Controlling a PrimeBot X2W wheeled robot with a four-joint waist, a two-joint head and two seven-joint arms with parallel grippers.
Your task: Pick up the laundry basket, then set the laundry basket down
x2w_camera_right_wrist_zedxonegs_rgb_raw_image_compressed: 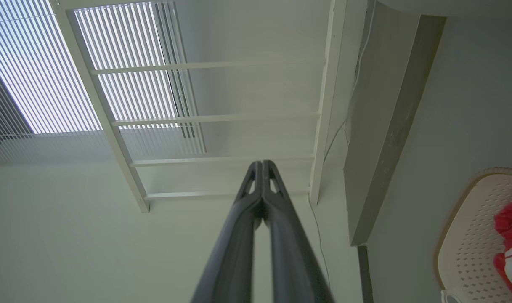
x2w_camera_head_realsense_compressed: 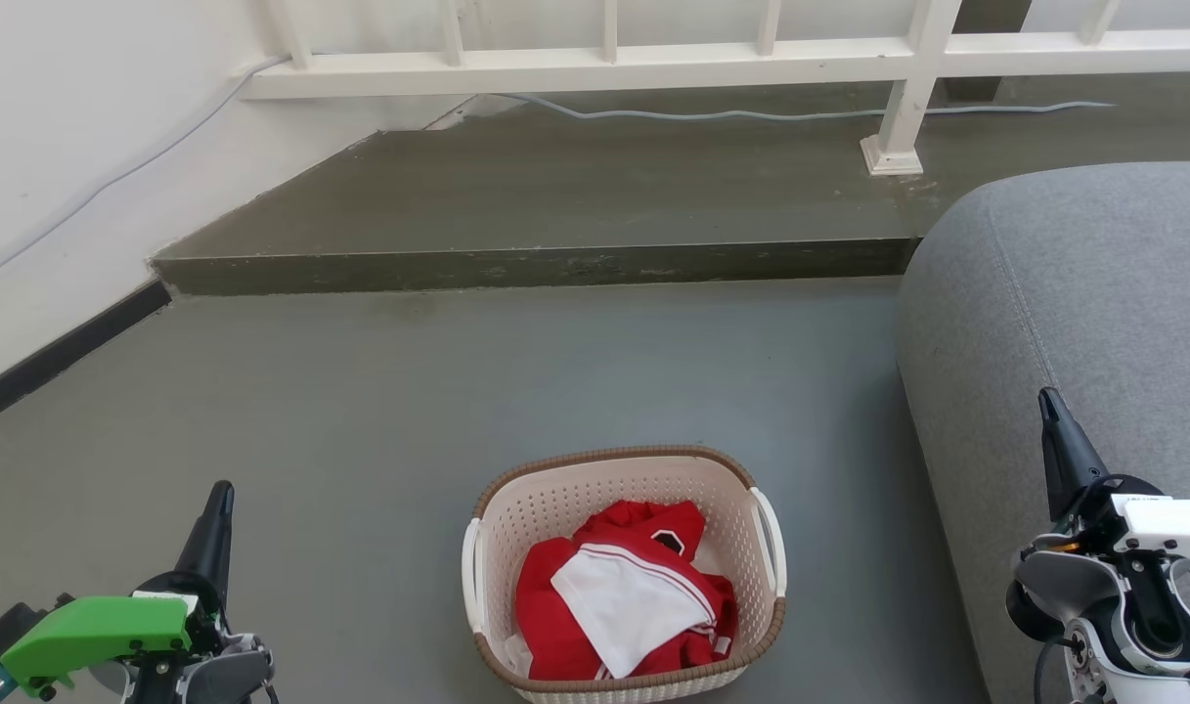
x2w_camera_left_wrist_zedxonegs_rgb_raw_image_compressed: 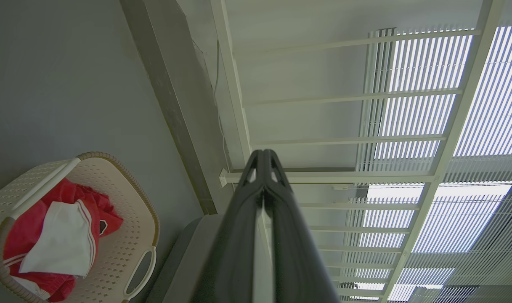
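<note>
The laundry basket (x2w_camera_head_realsense_compressed: 546, 508) stands on the grey floor in the lower middle of the head view, cream with small holes, a brown rim and white side handles; red and white clothes lie inside it. It also appears at the lower left of the left wrist view (x2w_camera_left_wrist_zedxonegs_rgb_raw_image_compressed: 125, 219) and at the right edge of the right wrist view (x2w_camera_right_wrist_zedxonegs_rgb_raw_image_compressed: 466, 244). My left gripper (x2w_camera_head_realsense_compressed: 221, 494) is at the lower left, well to the left of the basket, shut and empty (x2w_camera_left_wrist_zedxonegs_rgb_raw_image_compressed: 262, 153). My right gripper (x2w_camera_head_realsense_compressed: 1047, 401) is at the right over the sofa, shut and empty (x2w_camera_right_wrist_zedxonegs_rgb_raw_image_compressed: 262, 163).
A grey sofa (x2w_camera_head_realsense_compressed: 1064, 293) fills the right side, close to the basket. Beyond the basket a raised concrete step (x2w_camera_head_realsense_compressed: 536, 264) crosses the floor, with a white railing (x2w_camera_head_realsense_compressed: 595, 64) and a cable behind it. A white wall (x2w_camera_head_realsense_compressed: 66, 147) with a dark skirting runs along the left.
</note>
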